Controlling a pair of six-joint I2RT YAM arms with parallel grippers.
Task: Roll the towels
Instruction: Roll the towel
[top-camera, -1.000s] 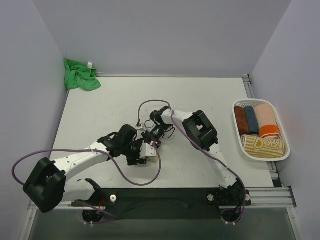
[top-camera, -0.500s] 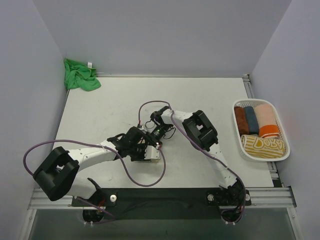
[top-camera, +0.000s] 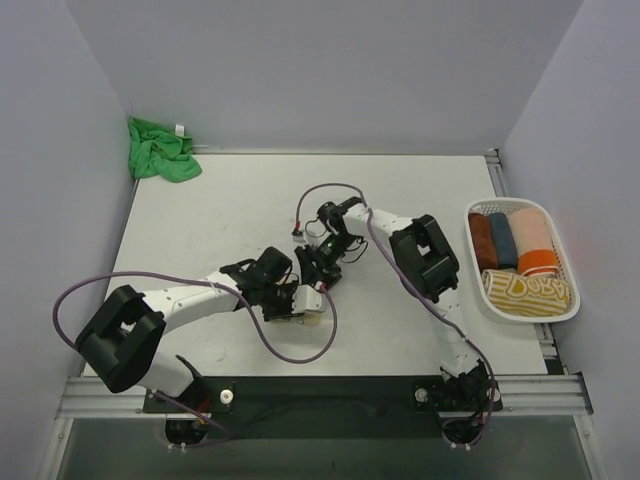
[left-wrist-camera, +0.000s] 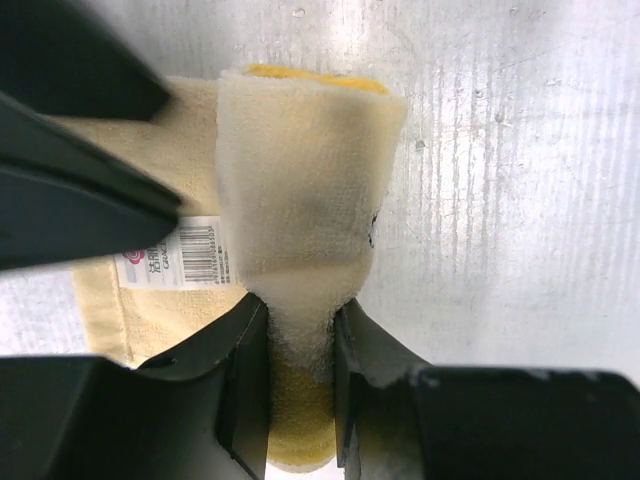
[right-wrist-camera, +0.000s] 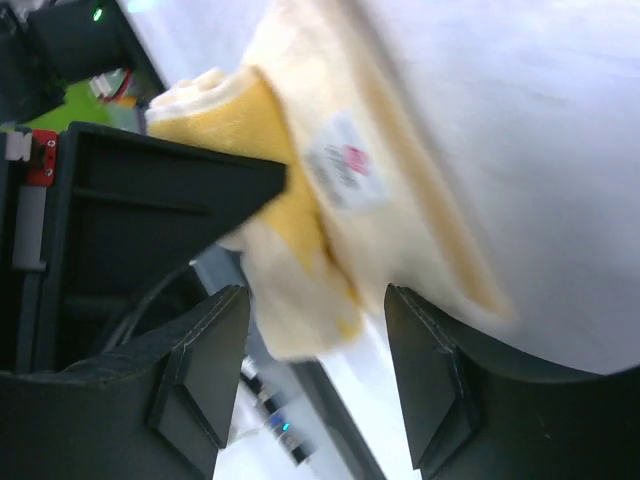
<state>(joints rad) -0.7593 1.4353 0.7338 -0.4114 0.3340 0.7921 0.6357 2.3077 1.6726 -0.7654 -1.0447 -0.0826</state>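
Observation:
The pale yellow towel (left-wrist-camera: 300, 170) lies partly rolled on the white table, its barcode tag (left-wrist-camera: 185, 250) showing. In the top view it is a small pale lump (top-camera: 311, 304) near the table's middle front. My left gripper (left-wrist-camera: 300, 330) is shut on the rolled end of this towel; it also shows in the top view (top-camera: 300, 300). My right gripper (right-wrist-camera: 315, 345) is open, its fingers either side of the towel's (right-wrist-camera: 330, 200) blurred end, just behind the left gripper in the top view (top-camera: 318, 272). The green towel (top-camera: 160, 150) lies crumpled in the far left corner.
A white slatted basket (top-camera: 571, 302) stands at the right edge with several rolled towels inside. Purple cables loop from both arms over the table's front half. Grey walls close in the left, back and right sides.
My left gripper has closed on the yellow towel. The right arm's elbow and wrist have shifted to the right, while its gripper stays by the towel.

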